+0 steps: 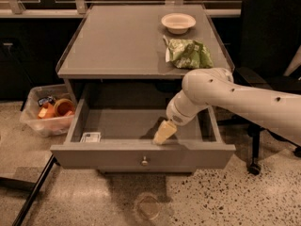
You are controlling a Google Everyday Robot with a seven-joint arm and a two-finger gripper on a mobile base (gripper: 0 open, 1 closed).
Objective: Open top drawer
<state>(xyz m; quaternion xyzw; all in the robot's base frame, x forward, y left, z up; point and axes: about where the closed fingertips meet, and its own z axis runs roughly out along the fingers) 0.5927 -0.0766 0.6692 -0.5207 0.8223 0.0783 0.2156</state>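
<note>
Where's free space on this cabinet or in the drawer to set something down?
Cabinet top is bare left of the bowl and green bag, crowding its right. In the top drawer, floor is free between the white packet and the gripper at its front wall.
</note>
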